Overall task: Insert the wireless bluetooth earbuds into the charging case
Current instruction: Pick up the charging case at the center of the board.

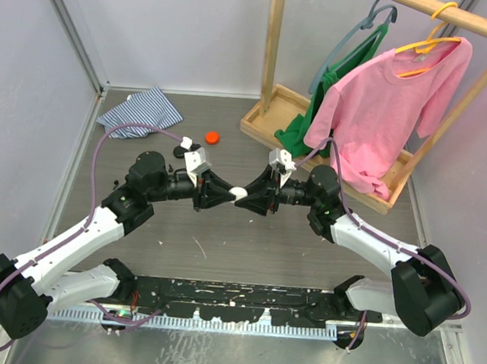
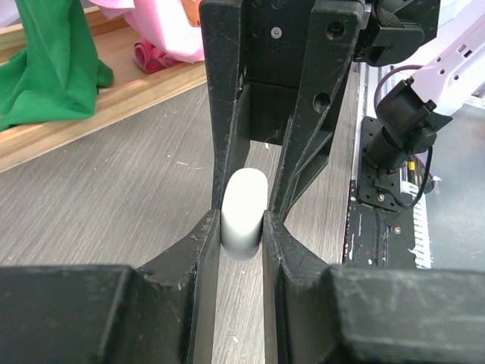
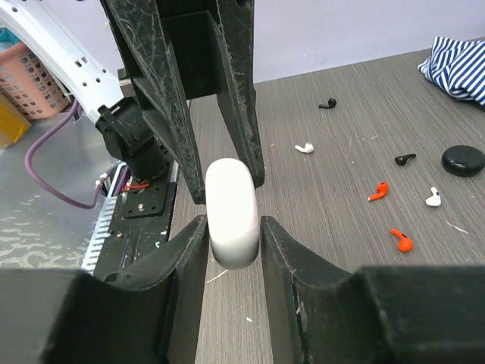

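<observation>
A white rounded charging case (image 1: 239, 194) hangs above the table's middle, held by my left gripper alone. My left gripper (image 1: 228, 198) is shut on its left end, and the left wrist view shows the case (image 2: 244, 208) pinched between my fingers (image 2: 203, 250). My right gripper (image 1: 249, 201) is part open around its right end, and the right wrist view shows the case (image 3: 233, 205) between those fingers (image 3: 233, 227). Several tiny earbuds lie loose on the table: black ones (image 3: 327, 103) (image 3: 405, 158), white ones (image 3: 304, 148) (image 3: 433, 199) and red-orange ones (image 3: 378, 191) (image 3: 402, 240).
A black round puck (image 3: 463, 160) lies by the earbuds. An orange puck (image 1: 212, 136) and a striped cloth (image 1: 139, 111) lie at the back left. A wooden clothes rack (image 1: 269, 121) with a pink shirt (image 1: 384, 109) and a green garment (image 1: 340, 80) stands at the back right.
</observation>
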